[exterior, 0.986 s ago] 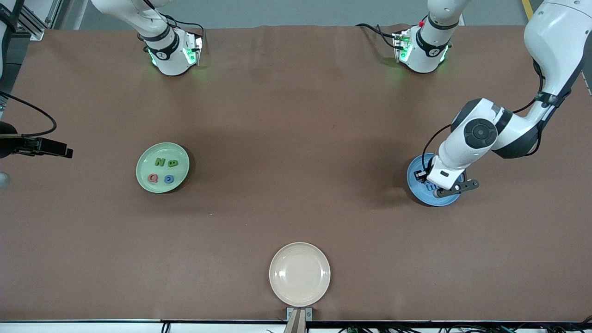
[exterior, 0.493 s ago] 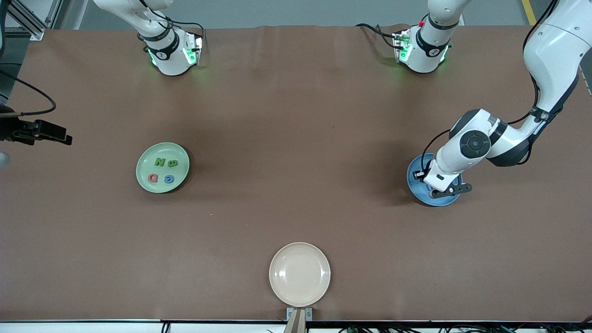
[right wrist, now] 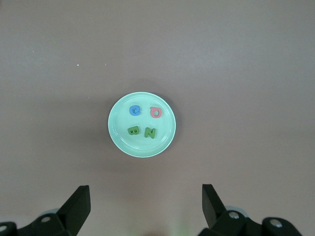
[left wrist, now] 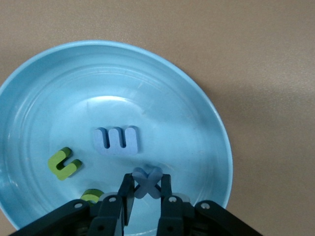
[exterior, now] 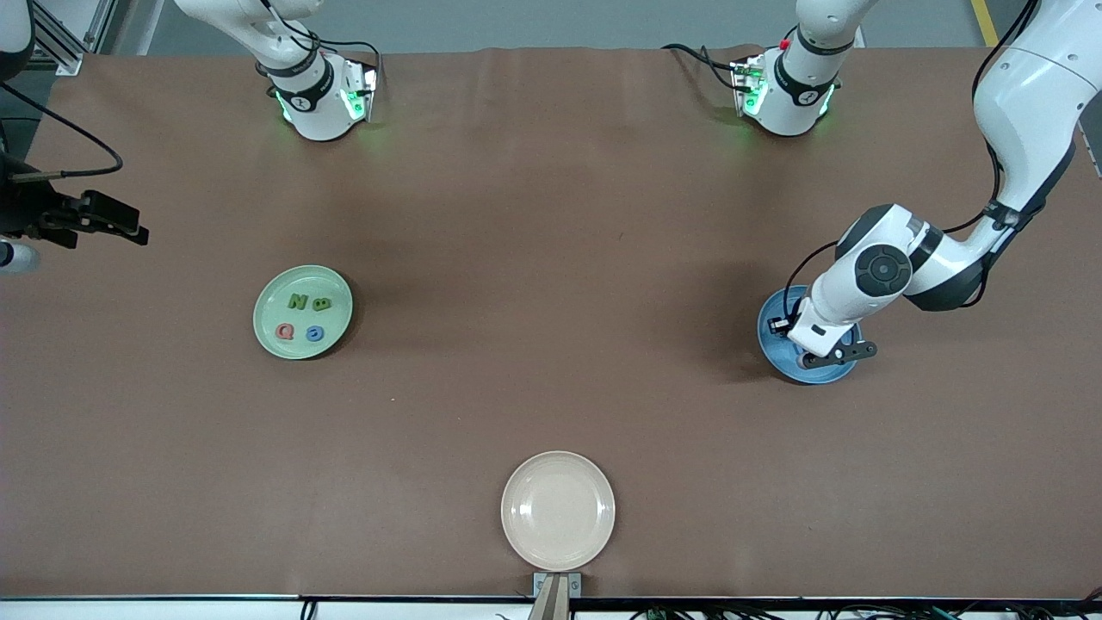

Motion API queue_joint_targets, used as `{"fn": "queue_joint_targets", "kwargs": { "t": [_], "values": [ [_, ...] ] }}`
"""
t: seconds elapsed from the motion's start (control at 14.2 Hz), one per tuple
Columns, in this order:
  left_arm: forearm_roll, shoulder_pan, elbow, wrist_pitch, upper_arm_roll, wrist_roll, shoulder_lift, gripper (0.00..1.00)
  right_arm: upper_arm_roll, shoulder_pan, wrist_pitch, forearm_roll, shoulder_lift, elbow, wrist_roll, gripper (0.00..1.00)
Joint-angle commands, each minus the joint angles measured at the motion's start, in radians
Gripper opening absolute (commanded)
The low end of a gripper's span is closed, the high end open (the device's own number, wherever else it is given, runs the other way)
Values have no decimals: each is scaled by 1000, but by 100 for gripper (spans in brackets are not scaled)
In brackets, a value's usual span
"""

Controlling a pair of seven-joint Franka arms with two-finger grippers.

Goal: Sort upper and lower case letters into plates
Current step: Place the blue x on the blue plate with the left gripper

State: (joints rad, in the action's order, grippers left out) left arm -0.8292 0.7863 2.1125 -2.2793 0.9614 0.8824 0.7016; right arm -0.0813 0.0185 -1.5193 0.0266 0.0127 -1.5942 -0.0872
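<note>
The blue plate [exterior: 777, 359] lies toward the left arm's end of the table. My left gripper [exterior: 802, 344] is low over it. In the left wrist view the gripper [left wrist: 146, 184] is shut on a blue x [left wrist: 147, 178] just over the plate's bottom [left wrist: 162, 98]. A blue m [left wrist: 117, 140], a green u [left wrist: 64, 163] and a half-hidden green piece [left wrist: 91, 196] lie in that plate. The pale green plate [exterior: 263, 320] holds a green N [exterior: 298, 301], a green B [exterior: 321, 304], a red Q [exterior: 285, 331] and a blue C [exterior: 315, 332]. My right gripper [exterior: 120, 222] is open and empty, high up at the right arm's end [right wrist: 146, 201].
An empty cream plate [exterior: 558, 510] sits at the table edge nearest the front camera. The two arm bases [exterior: 323, 103] [exterior: 788, 95] stand along the edge farthest from it. The right wrist view looks down on the green plate [right wrist: 141, 147] from high above.
My right gripper has drawn away from the front camera, toward the bases' side. My left gripper has settled slightly lower over the blue plate, now covering the letter beside it.
</note>
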Motion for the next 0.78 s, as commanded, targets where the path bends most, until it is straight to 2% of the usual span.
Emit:
{"fn": "queue_joint_targets", "kwargs": {
  "t": [0.0, 0.07, 0.14, 0.42, 0.7],
  "values": [
    [-19, -2, 0, -2, -6, -6, -11, 71, 44, -38, -7, -22, -66, -59, 6, 100],
    [-19, -2, -5, -2, -4, -11, -13, 90, 60, -46, -4, -30, -74, -61, 6, 100],
    [-19, -2, -8, 0, -4, -13, -17, 100, 69, -46, -4, -42, -80, -64, 6, 100],
    [-5, 7, -43, 10, -1, -6, -33, 100, 71, -46, 1, -45, -86, -64, 6, 100],
    [-5, 8, -63, 23, 0, -6, -48, 100, 69, -43, 66, -45, -109, -41, 6, 100]
  ]
}}
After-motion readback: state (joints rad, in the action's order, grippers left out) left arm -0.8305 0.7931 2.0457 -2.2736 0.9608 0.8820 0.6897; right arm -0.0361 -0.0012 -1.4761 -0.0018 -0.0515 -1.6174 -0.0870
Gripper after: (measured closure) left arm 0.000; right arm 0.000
